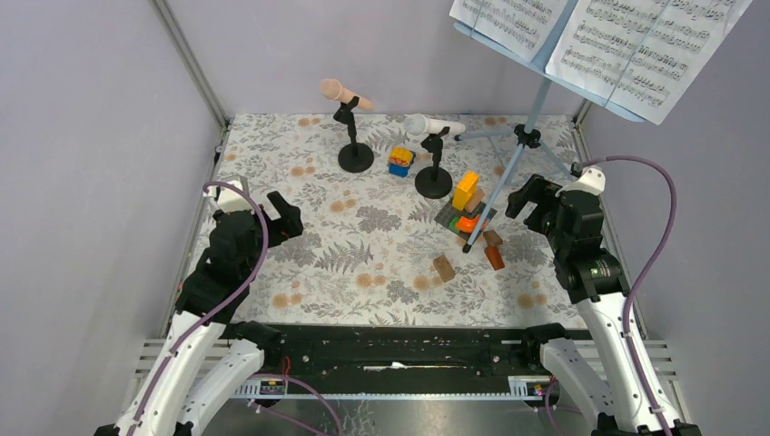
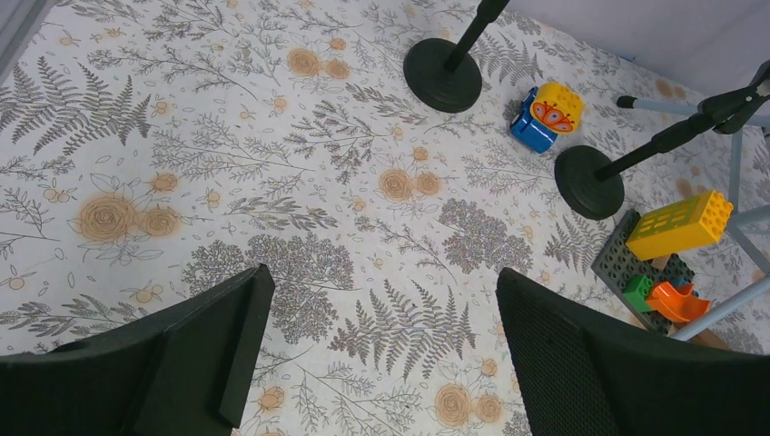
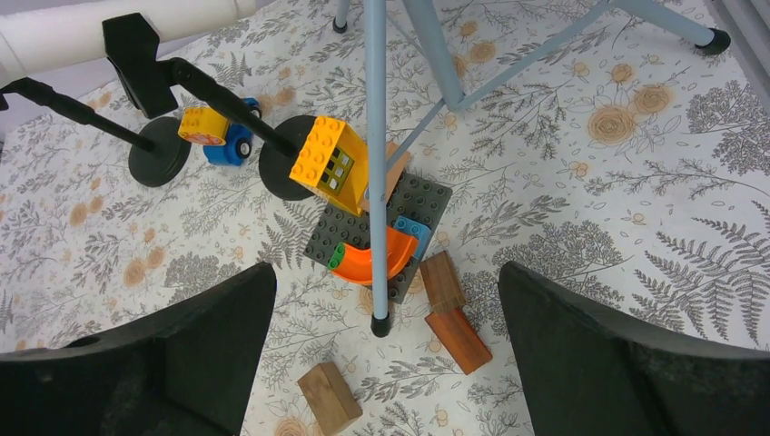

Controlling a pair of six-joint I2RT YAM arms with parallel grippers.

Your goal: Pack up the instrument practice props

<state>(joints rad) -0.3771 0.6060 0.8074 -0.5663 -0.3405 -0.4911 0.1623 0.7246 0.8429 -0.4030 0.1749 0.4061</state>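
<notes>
The light-blue music rack (image 1: 536, 109) stands at the back right on tripod legs (image 3: 375, 163), holding white sheet-music pages (image 1: 604, 41). A pink microphone (image 1: 340, 93) sits in a black round-based holder (image 1: 355, 156). A white microphone (image 1: 431, 124) sits in a second holder (image 1: 433, 180), also in the right wrist view (image 3: 91, 32). My left gripper (image 1: 283, 216) is open and empty above the floral mat at the left. My right gripper (image 1: 525, 198) is open and empty, just right of the tripod's front leg.
Colourful toy blocks (image 1: 465, 207) on a grey plate sit under the tripod; a blue-and-yellow block (image 1: 400, 162) lies between the holders. Small brown wooden blocks (image 1: 444, 267) (image 1: 493, 249) lie near the front leg. Walls enclose the mat on three sides.
</notes>
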